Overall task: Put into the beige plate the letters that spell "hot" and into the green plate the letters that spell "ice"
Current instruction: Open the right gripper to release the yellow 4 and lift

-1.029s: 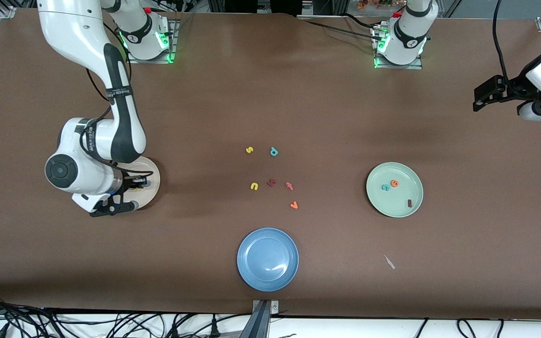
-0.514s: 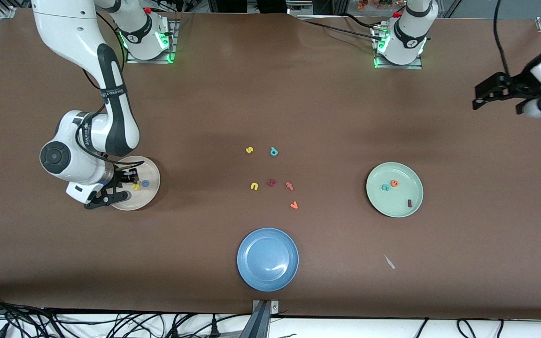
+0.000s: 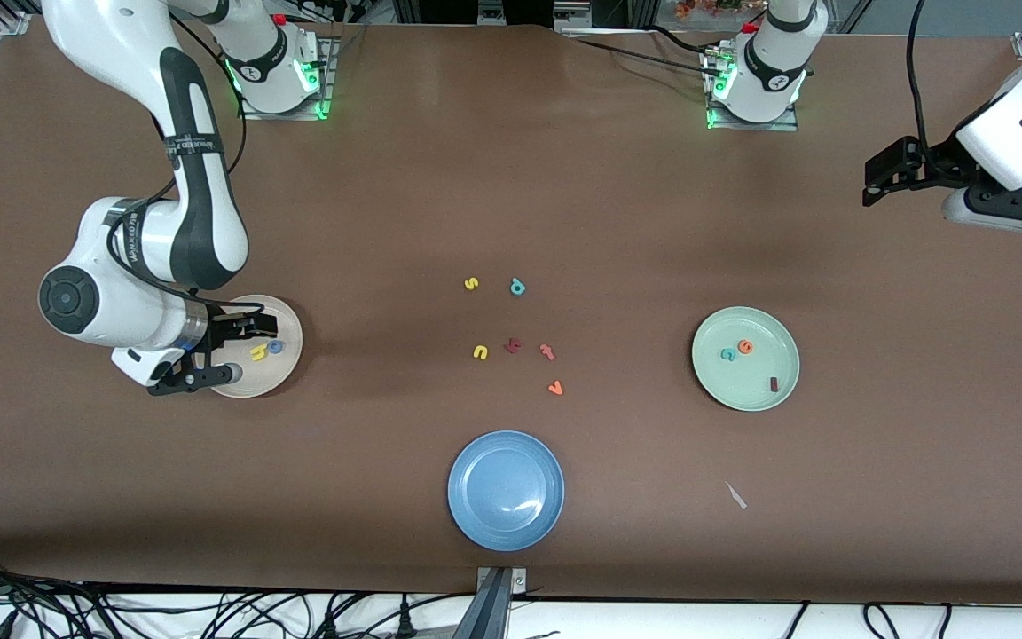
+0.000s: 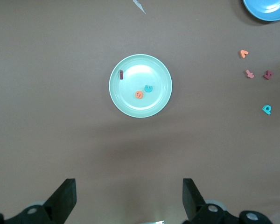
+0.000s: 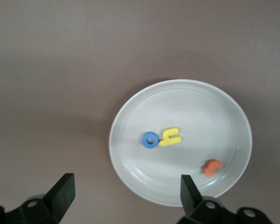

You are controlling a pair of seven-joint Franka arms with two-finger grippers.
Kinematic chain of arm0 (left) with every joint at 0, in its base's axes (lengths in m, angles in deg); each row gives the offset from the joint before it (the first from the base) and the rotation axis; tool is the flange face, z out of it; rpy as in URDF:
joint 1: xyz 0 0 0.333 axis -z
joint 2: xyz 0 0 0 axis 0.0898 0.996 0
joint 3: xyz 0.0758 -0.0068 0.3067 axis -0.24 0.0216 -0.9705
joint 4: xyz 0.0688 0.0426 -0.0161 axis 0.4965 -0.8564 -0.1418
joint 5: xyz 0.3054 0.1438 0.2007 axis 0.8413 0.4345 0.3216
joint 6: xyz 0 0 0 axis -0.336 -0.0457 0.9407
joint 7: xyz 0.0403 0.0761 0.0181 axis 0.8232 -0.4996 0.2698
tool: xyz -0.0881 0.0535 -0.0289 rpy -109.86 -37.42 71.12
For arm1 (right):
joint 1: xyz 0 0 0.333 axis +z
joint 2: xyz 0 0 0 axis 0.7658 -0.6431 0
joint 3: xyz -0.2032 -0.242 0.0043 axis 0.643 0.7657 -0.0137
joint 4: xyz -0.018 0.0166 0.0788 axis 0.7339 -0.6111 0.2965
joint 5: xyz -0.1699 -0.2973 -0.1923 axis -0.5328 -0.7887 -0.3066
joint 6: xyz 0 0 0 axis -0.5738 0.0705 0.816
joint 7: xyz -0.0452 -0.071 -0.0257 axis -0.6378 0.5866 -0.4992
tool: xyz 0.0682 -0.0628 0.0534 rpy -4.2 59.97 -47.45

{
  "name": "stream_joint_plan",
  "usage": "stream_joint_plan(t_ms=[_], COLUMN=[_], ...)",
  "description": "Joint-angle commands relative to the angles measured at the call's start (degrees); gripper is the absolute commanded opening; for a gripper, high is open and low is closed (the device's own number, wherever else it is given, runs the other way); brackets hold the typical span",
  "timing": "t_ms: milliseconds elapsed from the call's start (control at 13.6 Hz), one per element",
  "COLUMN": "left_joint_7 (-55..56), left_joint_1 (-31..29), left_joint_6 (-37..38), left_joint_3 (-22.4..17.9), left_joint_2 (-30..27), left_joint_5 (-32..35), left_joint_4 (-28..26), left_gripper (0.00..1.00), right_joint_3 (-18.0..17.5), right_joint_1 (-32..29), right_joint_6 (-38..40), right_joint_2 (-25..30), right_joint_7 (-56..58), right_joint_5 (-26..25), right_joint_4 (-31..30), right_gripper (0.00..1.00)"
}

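Note:
The beige plate [image 3: 285, 330] lies at the right arm's end of the table. In it are the yellow "h" [image 5: 170, 136], the blue "o" [image 5: 150, 140] and the orange "t" [image 5: 212, 166]. My right gripper [image 3: 231, 351] hangs open and empty over that plate's rim [image 5: 186, 107]. The green plate [image 3: 724, 386] holds the teal "c" [image 3: 727, 355], the orange "e" [image 3: 745, 347] and the dark red "i" [image 3: 774, 384]. My left gripper [image 3: 875, 177] is open and empty, high over the left arm's end of the table, and looks down on the green plate [image 4: 130, 100].
A blue plate [image 3: 506, 490] sits nearest the front camera. Loose letters lie mid-table: a yellow "s" [image 3: 471, 284], a teal "p" [image 3: 517, 287], a yellow "u" [image 3: 479, 352], a dark red letter [image 3: 513, 345], a pinkish-red letter [image 3: 547, 351] and an orange "v" [image 3: 554, 387]. A white scrap [image 3: 735, 495] lies near the green plate.
My right gripper has opened and risen a little over the beige plate's rim. The left arm has shifted slightly toward mid-table.

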Motion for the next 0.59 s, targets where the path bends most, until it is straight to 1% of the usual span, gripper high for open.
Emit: stream_joint_plan(t_ms=[0,294,441,514], left_joint_7=[-0.64,-0.73,-0.38,-0.2], left_joint_1=[0.09,-0.79,-0.09,-0.08], left_joint_6=[-1.23,-1.94,-1.94,-1.94], left_joint_3=[0.06,-0.03,0.4,0.41], left_joint_2=[1.88,1.62,1.53,1.53], left_joint_5=[0.46,0.46,0.55,0.46], left_joint_4=[1.24,1.68,1.68,1.68], left_gripper=[1.0,1.0,1.0,1.0], right_joint_3=[0.2,0.2,-0.24,-1.81], right_joint_1=[0.45,2.03,2.64,1.69], right_joint_6=[5.82,10.31,12.25,12.26], right_joint_2=[0.13,0.13,0.47,1.96], right_joint_7=[-4.54,-8.14,-9.38,-9.99], right_joint_5=[-0.21,-3.72,-4.51,-5.65], right_joint_4=[3.52,7.21,8.62,8.54], right_gripper=[1.0,1.0,1.0,1.0])
